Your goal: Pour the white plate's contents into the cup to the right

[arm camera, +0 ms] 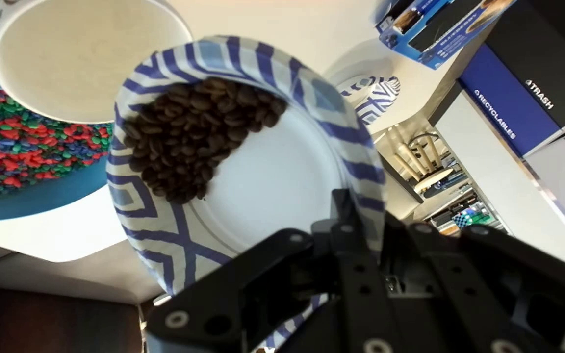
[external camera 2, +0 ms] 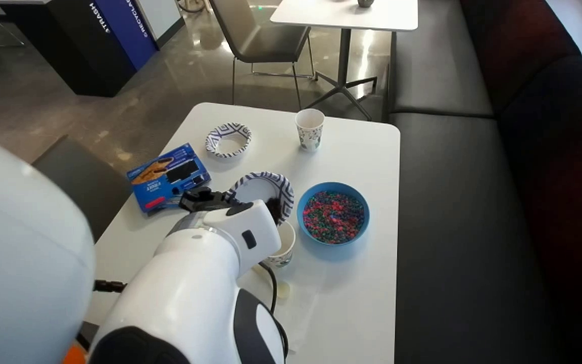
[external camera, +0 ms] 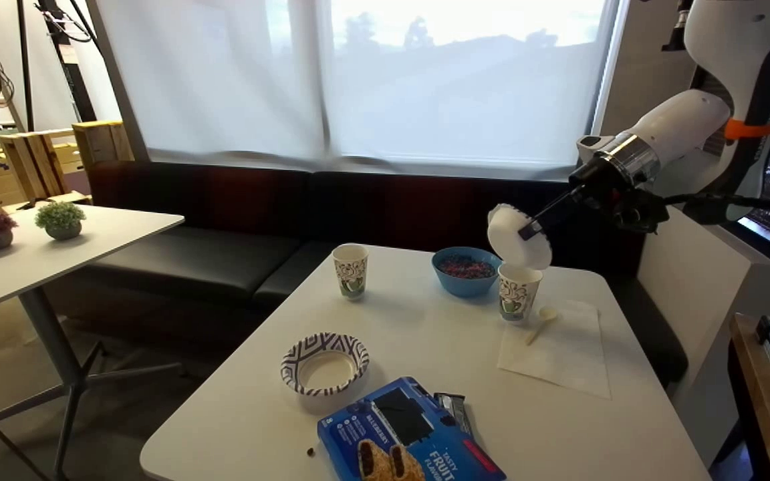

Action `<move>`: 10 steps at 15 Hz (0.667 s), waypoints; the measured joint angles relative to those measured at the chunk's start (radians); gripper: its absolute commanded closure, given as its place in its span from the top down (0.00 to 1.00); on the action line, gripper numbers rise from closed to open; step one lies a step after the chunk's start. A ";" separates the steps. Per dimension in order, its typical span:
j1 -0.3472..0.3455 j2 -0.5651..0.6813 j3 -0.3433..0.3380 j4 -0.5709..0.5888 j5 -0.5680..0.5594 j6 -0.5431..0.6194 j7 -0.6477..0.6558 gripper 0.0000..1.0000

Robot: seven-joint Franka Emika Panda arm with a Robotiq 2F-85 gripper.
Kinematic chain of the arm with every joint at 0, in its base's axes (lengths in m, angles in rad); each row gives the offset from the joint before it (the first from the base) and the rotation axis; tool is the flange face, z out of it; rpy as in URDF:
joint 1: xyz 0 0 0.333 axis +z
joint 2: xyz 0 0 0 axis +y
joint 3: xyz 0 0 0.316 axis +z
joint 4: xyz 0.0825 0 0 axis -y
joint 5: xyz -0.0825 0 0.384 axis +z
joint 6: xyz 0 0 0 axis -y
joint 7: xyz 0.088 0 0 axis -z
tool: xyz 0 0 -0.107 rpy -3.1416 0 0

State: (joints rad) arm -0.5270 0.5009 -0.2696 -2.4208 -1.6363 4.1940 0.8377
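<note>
While the cup stands upright, the plate slants down toward it.

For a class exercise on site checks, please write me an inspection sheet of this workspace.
Surface: white table, paper sheet lying on it
Job's things: white plate tilted, brown beans gathered on the side nearest the cup; cup upright, no beans seen inside
Clutter: blue bowl, second patterned plate, other cup, blue box, spoon, small brown bit
Gripper: shut on the plate's edge
Cables: black cable beside the arm
Surroundings: dark bench, second table, window
</note>
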 measured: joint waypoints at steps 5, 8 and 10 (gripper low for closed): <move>0.001 0.027 0.000 0.023 0.000 0.019 0.000 0.02; -0.003 0.037 0.005 0.034 -0.001 0.020 0.001 0.02; -0.017 0.043 0.025 0.042 -0.003 0.020 0.001 0.02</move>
State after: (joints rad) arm -0.5438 0.5434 -0.2449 -2.3790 -1.6390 4.2143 0.8390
